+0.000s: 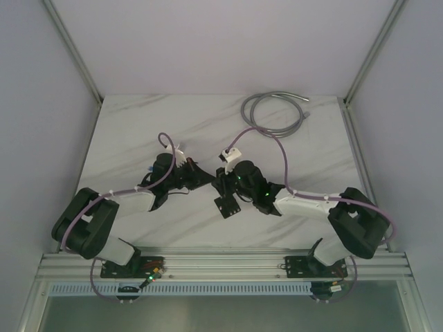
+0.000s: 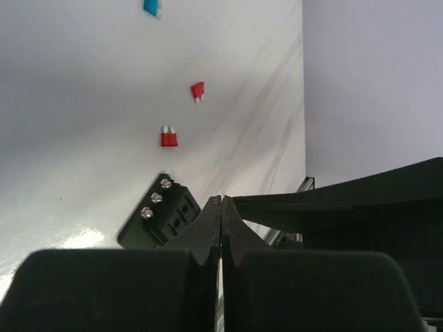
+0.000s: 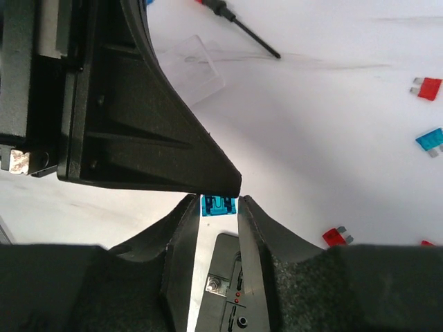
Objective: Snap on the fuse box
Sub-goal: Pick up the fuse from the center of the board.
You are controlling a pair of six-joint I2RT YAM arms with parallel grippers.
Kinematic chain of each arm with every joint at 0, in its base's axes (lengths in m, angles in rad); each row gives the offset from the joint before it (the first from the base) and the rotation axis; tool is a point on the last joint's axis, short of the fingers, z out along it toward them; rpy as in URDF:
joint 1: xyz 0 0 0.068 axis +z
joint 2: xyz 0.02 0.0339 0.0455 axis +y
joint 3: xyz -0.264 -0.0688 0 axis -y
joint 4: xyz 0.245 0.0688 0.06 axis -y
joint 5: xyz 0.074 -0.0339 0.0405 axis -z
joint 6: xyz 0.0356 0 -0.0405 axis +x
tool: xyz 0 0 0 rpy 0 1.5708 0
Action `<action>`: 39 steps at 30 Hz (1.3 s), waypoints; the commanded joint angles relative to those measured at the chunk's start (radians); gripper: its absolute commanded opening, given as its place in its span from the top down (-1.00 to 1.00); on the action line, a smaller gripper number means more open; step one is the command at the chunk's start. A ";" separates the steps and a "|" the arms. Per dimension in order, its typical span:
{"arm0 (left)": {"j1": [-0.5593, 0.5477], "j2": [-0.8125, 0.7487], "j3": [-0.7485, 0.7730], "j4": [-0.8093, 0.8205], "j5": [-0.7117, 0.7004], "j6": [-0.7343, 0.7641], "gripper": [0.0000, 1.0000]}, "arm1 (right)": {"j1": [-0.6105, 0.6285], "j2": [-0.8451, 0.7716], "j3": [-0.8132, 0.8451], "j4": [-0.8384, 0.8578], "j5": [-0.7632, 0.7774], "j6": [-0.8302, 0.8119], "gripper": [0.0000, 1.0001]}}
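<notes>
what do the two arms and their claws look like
Both the left arm and the right arm have black joint housings and white links, with a purple cable tied along each. Small green lights glow on the right one. The left claw and right claw are matte black, with wedge-shaped fingers tapering to narrow tips.

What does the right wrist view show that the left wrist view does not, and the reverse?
Only the right wrist: a blue fuse between the right fingers, a clear cover and a screwdriver shaft. Only the left wrist: that the left fingers are shut, and three screws on the fuse box. Both: the fuse box and loose red fuses on the white table.
</notes>
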 commanded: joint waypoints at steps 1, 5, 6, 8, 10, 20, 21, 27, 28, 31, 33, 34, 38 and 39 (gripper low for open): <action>-0.016 -0.064 -0.008 0.029 -0.046 -0.022 1.00 | -0.002 -0.072 -0.011 0.068 0.060 0.090 0.24; -0.017 -0.153 -0.053 0.096 -0.105 -0.062 1.00 | -0.005 -0.163 -0.080 0.140 0.068 0.218 -0.03; -0.018 -0.169 -0.065 0.117 -0.116 -0.078 1.00 | -0.010 -0.188 -0.095 0.152 0.071 0.257 -0.05; -0.023 -0.205 -0.085 0.156 -0.145 -0.110 1.00 | -0.033 -0.229 -0.125 0.179 0.060 0.336 -0.06; -0.042 -0.244 -0.107 0.195 -0.187 -0.137 1.00 | -0.058 -0.266 -0.172 0.251 0.030 0.426 -0.04; -0.172 -0.427 -0.176 0.328 -0.435 -0.225 1.00 | -0.082 -0.293 -0.316 0.619 -0.075 0.688 0.02; -0.185 -0.435 -0.176 0.330 -0.454 -0.227 1.00 | -0.083 -0.292 -0.320 0.641 -0.081 0.694 0.02; -0.243 -0.447 -0.177 0.357 -0.526 -0.244 1.00 | -0.083 -0.294 -0.340 0.756 -0.120 0.718 0.07; -0.249 -0.442 -0.178 0.369 -0.529 -0.249 1.00 | -0.083 -0.296 -0.340 0.761 -0.122 0.718 0.08; -0.264 -0.420 -0.171 0.394 -0.526 -0.261 1.00 | -0.083 -0.293 -0.340 0.774 -0.121 0.718 0.10; -0.275 -0.402 -0.167 0.416 -0.521 -0.272 1.00 | -0.083 -0.289 -0.338 0.780 -0.122 0.717 0.12; -0.280 -0.395 -0.168 0.429 -0.522 -0.278 1.00 | -0.083 -0.286 -0.336 0.781 -0.123 0.716 0.13; -0.299 -0.369 -0.159 0.454 -0.521 -0.290 1.00 | -0.083 -0.274 -0.334 0.798 -0.130 0.716 0.20; -0.305 -0.364 -0.155 0.454 -0.522 -0.291 1.00 | -0.084 -0.274 -0.334 0.798 -0.130 0.716 0.22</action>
